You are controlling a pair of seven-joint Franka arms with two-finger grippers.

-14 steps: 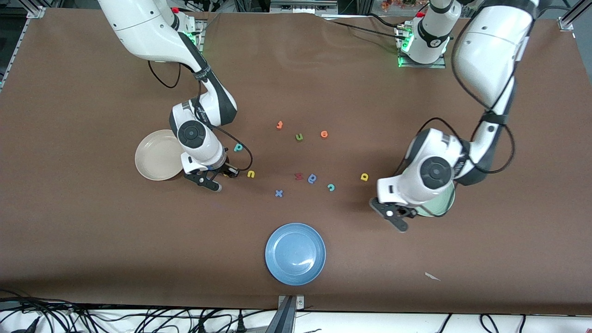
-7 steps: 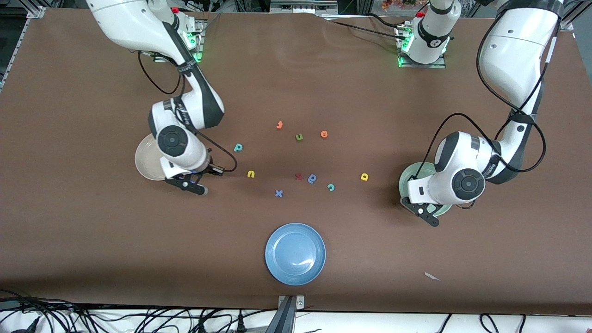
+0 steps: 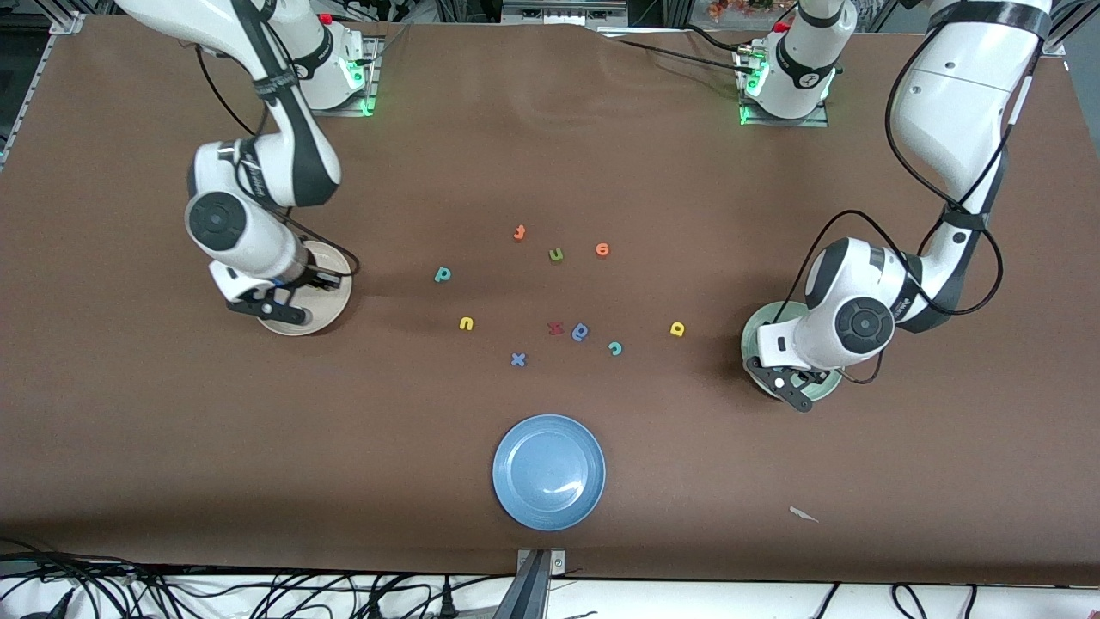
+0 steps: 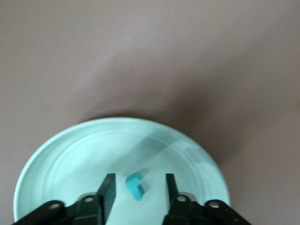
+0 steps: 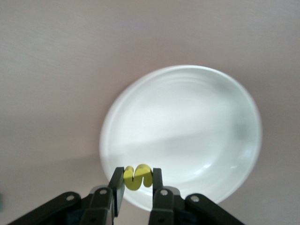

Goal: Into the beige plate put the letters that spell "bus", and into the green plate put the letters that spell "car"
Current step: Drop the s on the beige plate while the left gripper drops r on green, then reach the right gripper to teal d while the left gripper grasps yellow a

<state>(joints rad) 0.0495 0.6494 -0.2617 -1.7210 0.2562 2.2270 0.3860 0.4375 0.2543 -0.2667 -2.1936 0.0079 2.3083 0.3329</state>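
My right gripper hangs over the edge of the beige plate, shut on the yellow s; the plate fills only part of the right wrist view. Over the green plate, my left gripper stands open. The teal r shows between its fingers, touching neither, against the plate's floor. Loose on the table are the teal b, yellow u, teal c and yellow a.
A blue plate sits near the front edge. Other letters lie mid-table: orange t, olive u, orange e, red z, a blue round-bowled letter, blue x.
My right gripper carried the yellow s from beside the yellow u to over the beige plate. My left gripper moved over the green plate and opened, letting go of the teal r.
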